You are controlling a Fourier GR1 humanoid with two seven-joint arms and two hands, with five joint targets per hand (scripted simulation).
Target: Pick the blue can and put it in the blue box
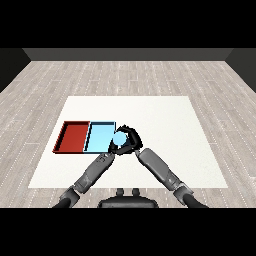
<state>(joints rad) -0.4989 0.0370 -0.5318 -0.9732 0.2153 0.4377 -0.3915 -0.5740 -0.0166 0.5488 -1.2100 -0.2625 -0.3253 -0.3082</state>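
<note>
One blue can [119, 138] being carried in curled right hand [131, 138], hovering at blue tray's [98, 136] right edge; needing leftward shift before releasing. Left hand's state unclear.

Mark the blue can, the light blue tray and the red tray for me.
blue can [119, 138]: head view, on its pale round top, at the tray's right edge.
light blue tray [99, 136]: head view, on its bare floor.
red tray [74, 136]: head view, on its bare floor.
</note>
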